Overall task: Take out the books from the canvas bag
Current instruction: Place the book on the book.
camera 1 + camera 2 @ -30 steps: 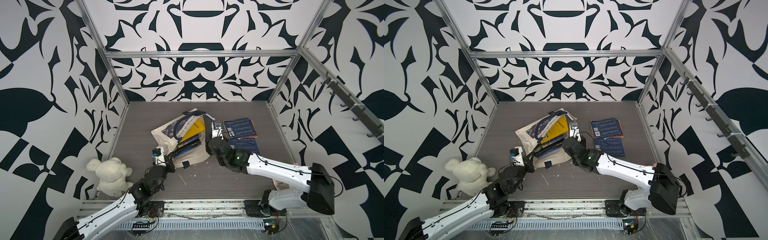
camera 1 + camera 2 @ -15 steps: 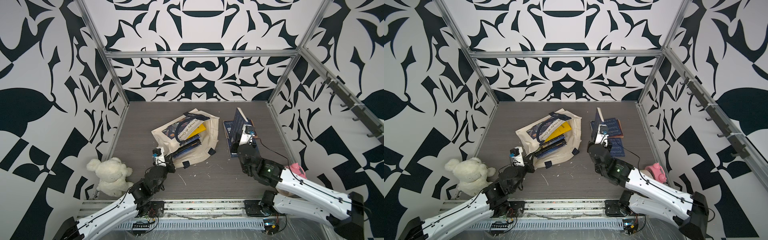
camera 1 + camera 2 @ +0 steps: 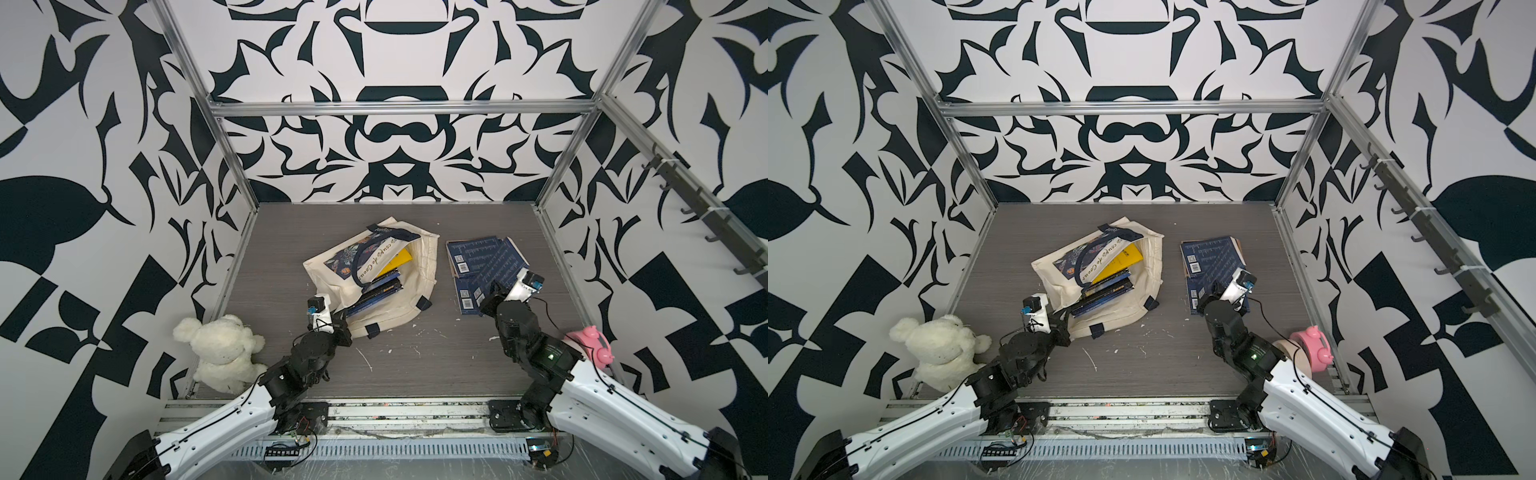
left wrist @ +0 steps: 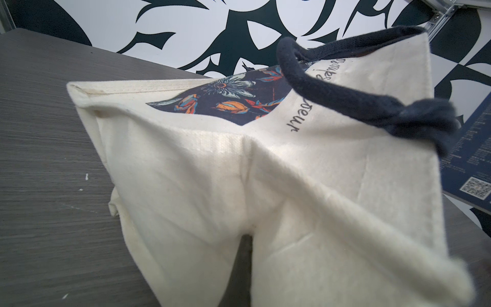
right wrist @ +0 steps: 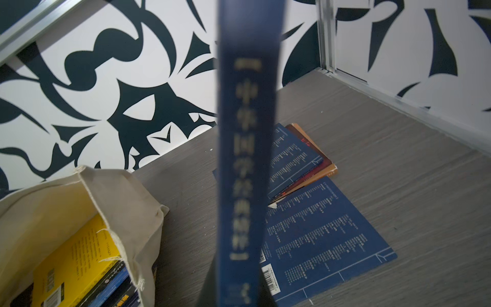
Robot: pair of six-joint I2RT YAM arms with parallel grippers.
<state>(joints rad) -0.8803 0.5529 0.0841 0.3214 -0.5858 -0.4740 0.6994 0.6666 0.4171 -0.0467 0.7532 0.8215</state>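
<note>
The cream canvas bag with navy straps (image 3: 420, 266) is pinched at its rim by the left gripper (image 3: 344, 321), seemingly to anchor it. A thin dark-blue book (image 5: 247, 159) is clamped by the right gripper (image 3: 493, 291) above the flat-lying blue books (image 5: 326, 239) beside the bag. A yellow book (image 3: 400, 262) and darker ones lie inside.

White walls (image 3: 395, 62) carry a bold black, leaf-like pattern on three sides. Aluminium frame bars (image 3: 399, 109) run along their edges. A dark hook rail (image 3: 1433, 237) is mounted on the right-hand wall. The grey wood-grain tabletop (image 3: 436, 365) is flecked with small white marks under even, shadowless light.
</note>
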